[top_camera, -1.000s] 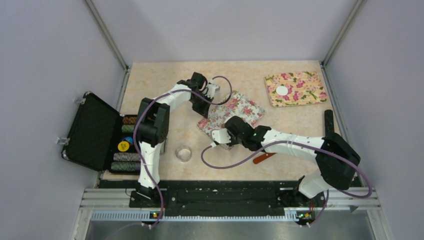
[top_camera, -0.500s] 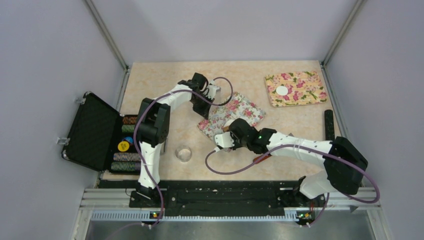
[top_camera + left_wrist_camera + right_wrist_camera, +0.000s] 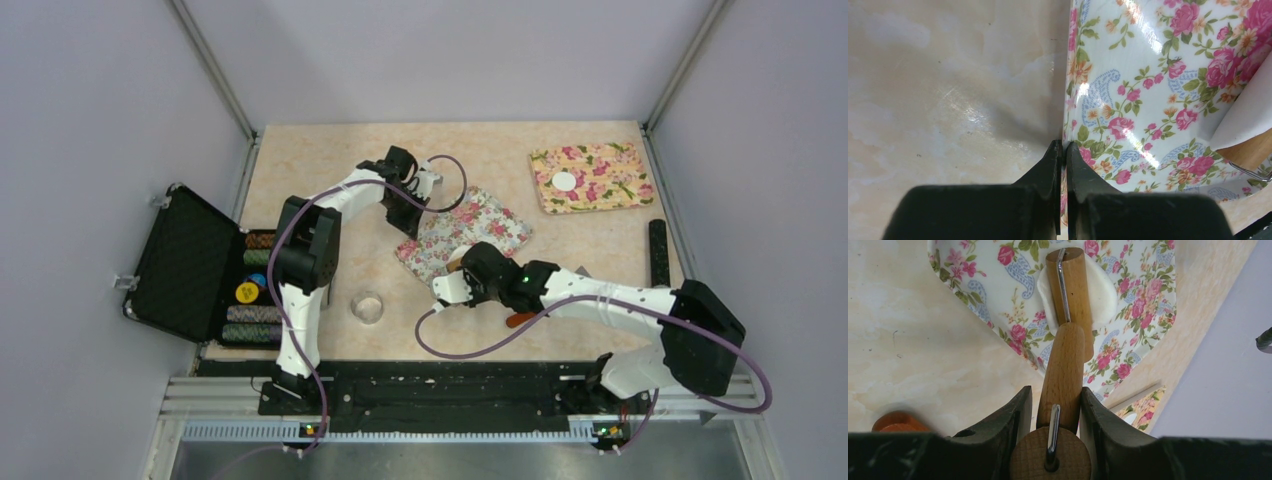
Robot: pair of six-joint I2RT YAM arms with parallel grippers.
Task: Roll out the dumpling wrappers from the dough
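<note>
— What's the right arm got hold of?
— The right gripper is clamped on the handle of a light wooden rolling pin, with a black finger pressed to each side. The roller end is at the top of the wrist view, lying across a soft white lump of dough.

— And where does that dough sit?
— On the white rose-patterned floral mat in the middle of the overhead view, towards the mat's lower edge. From above, the arm mostly hides it.

— The left arm?
— The left gripper is pinched tight on that mat's edge, jaws nearly together with only the thin sheet between them. From overhead it's at the mat's upper-left edge.

— Any wrappers about?
— One thin, flat, round white dumpling wrapper lies on a second, yellow-and-pink floral mat in the upper right of the frame, well apart from the rolling pin.

— Anything else on the table?
— A small clear glass bowl sits lower left of the centre mat. An open black case with stacks of chips inside it is at the left edge. There's a black bar on the right, and something orange just beside the right arm, partly hidden.
</note>
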